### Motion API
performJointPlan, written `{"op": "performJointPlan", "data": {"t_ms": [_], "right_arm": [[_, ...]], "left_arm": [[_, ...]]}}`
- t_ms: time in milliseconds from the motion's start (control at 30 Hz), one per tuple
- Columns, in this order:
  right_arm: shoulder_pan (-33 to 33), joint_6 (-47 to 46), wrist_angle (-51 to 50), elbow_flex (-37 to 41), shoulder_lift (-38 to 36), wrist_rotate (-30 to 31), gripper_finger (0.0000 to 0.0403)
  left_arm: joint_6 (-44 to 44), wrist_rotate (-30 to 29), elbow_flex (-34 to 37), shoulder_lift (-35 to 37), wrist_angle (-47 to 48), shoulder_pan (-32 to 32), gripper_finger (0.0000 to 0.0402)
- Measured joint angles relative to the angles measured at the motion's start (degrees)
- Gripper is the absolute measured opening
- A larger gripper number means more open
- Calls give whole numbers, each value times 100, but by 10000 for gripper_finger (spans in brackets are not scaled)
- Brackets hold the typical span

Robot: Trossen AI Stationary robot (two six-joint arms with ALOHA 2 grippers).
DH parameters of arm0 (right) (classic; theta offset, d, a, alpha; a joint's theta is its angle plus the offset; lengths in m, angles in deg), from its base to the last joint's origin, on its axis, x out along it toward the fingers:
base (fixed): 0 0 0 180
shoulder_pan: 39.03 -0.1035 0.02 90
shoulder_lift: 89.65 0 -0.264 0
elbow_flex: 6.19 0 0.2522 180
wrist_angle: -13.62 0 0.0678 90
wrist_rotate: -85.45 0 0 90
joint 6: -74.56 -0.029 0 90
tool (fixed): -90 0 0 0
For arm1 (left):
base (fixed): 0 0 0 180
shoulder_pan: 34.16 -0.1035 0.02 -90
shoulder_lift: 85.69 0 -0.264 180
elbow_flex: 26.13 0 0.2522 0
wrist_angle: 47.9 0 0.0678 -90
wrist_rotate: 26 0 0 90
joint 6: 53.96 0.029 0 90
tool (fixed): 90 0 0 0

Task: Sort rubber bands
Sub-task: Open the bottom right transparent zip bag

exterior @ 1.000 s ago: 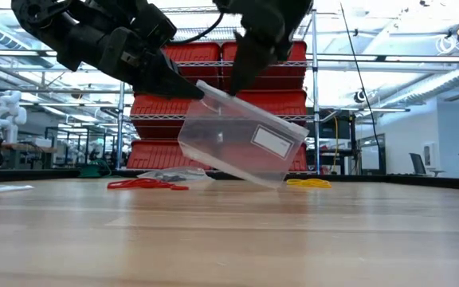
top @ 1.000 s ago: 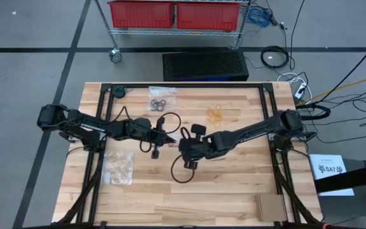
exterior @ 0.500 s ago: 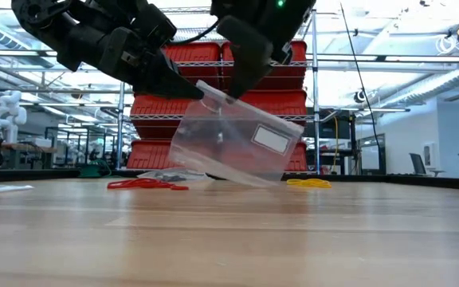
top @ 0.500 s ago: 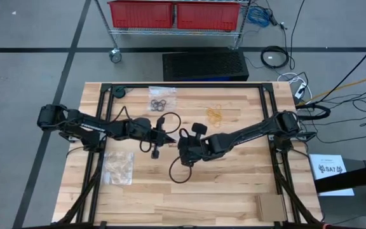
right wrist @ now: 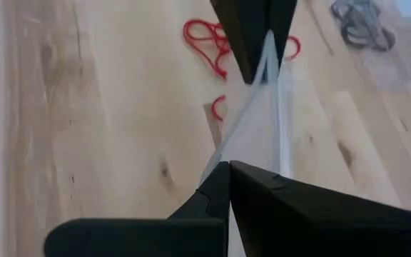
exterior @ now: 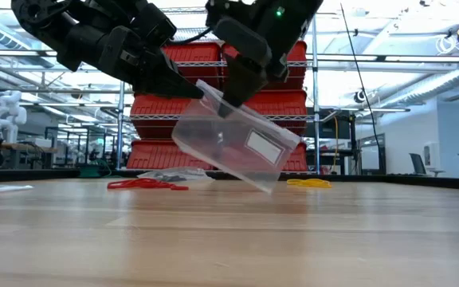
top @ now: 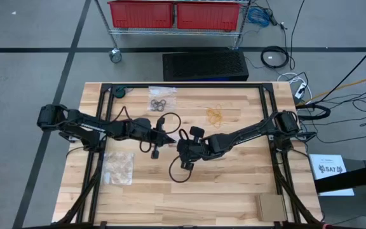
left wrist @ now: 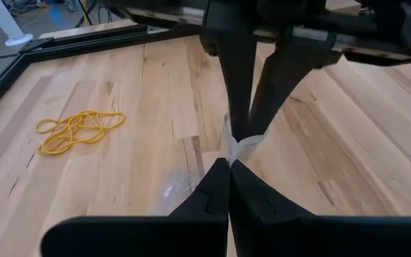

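Centrally, above the tabletop (top: 234,184), both arms reach inward and meet at one clear plastic bag (exterior: 233,143), held off the wood and tilted, one lower corner dipping nearest the surface.

Left gripper (exterior: 191,89): arm stretched low from the left edge, fingers (left wrist: 212,196) closed tight on the bag's upper rim.

Right gripper (exterior: 228,102): arm extended from the right edge, wrist angled downward, fingers (right wrist: 212,193) pinched shut on the same rim, just beside the left gripper.

Rubber bands, placed relative to the held bag:
- red rubber bands (exterior: 146,184), loose on the wood, near the bag on the left arm's side;
- yellow rubber bands (top: 215,114), a small heap beyond the bag, toward the far edge;
- black rubber bands (top: 159,103), beyond the bag at the far edge, lying on a second clear bag (top: 162,93).

Third clear bag (top: 119,167): flat on the wood, nearer than the left arm.
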Motion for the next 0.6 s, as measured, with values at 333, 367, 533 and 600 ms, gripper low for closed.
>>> {"op": "performJointPlan", "data": {"t_ms": [333,367,533,600], "right_arm": [[10,-213,244,4,0,1007,0],[16,-177,339,4,0,932,0],[73,-91,595,4,36,26,0],[74,-41,647,4,85,13,0]], "left_arm": [[-50,-4,-2,0,-49,4,1],[-52,-4,-2,0,-70,4,1],[-272,-4,-122,0,-85,11,2],[-391,-7,-193,0,-95,13,2]]}}
